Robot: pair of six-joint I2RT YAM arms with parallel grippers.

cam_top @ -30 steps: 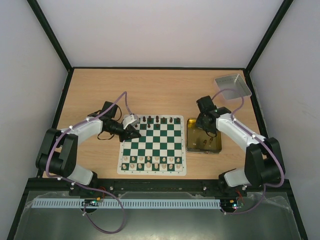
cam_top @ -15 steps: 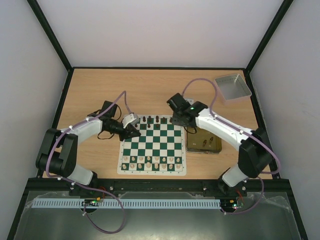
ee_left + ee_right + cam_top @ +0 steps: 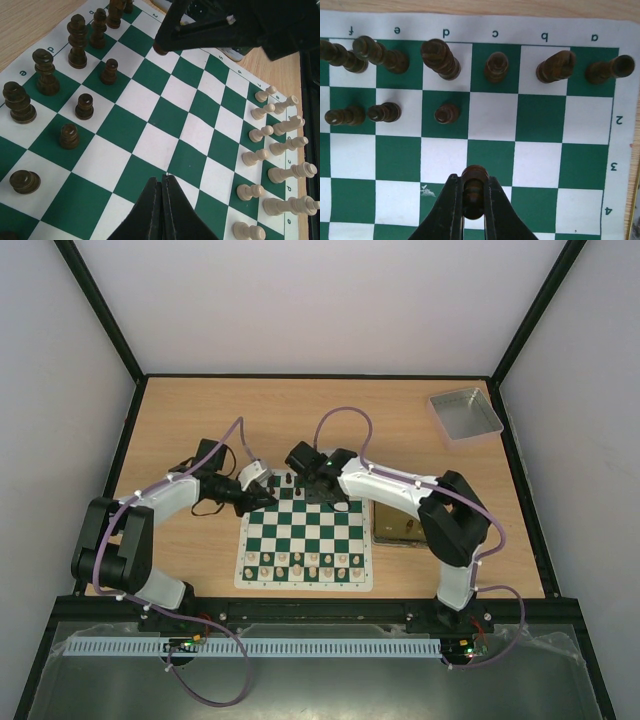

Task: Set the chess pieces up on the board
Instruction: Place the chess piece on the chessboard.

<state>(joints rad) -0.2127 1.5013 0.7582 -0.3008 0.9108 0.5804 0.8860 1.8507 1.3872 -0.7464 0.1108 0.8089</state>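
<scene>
The board (image 3: 300,531) lies in the middle of the table. Dark chess pieces (image 3: 352,481) stand along its far edge. In the right wrist view, the back row (image 3: 440,57) and three pawns (image 3: 446,113) stand on the board (image 3: 540,120). My right gripper (image 3: 472,178) is shut on a dark pawn (image 3: 473,192) above the board; it is over the far rows in the top view (image 3: 316,483). My left gripper (image 3: 164,177) is shut and empty, low over the board (image 3: 165,140) near its far left corner (image 3: 268,498). Dark pieces (image 3: 45,72) stand to its right.
Cream pieces (image 3: 305,562) fill the near two rows and show in the left wrist view (image 3: 280,145). A gold tin (image 3: 405,530) lies right of the board, partly under the right arm. A grey tray (image 3: 465,413) sits at the far right corner.
My right arm has swung left from the gold tin to over the board's far rows, carrying a dark pawn. My left gripper has shifted slightly toward the far left.
</scene>
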